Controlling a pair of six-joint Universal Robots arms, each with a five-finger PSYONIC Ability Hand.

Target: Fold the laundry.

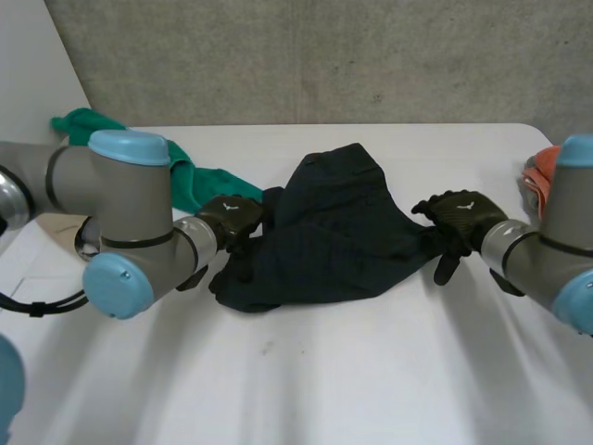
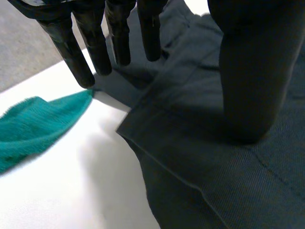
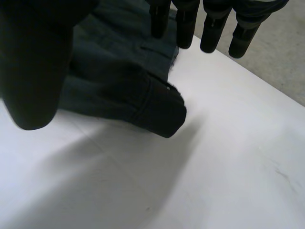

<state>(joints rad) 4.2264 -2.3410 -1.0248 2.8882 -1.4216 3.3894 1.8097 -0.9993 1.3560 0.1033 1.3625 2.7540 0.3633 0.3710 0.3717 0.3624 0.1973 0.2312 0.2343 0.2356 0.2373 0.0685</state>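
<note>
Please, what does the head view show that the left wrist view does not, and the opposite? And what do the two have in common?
Head view, not the left wrist view: the right hand at the right end of the dark garment, and an orange cloth behind the right arm. Left wrist view, not the head view: the straight fingers of the left hand over the garment's edge, its thumb on the cloth, and a stitched hem. Both: the dark garment, the green cloth, the white table.
</note>
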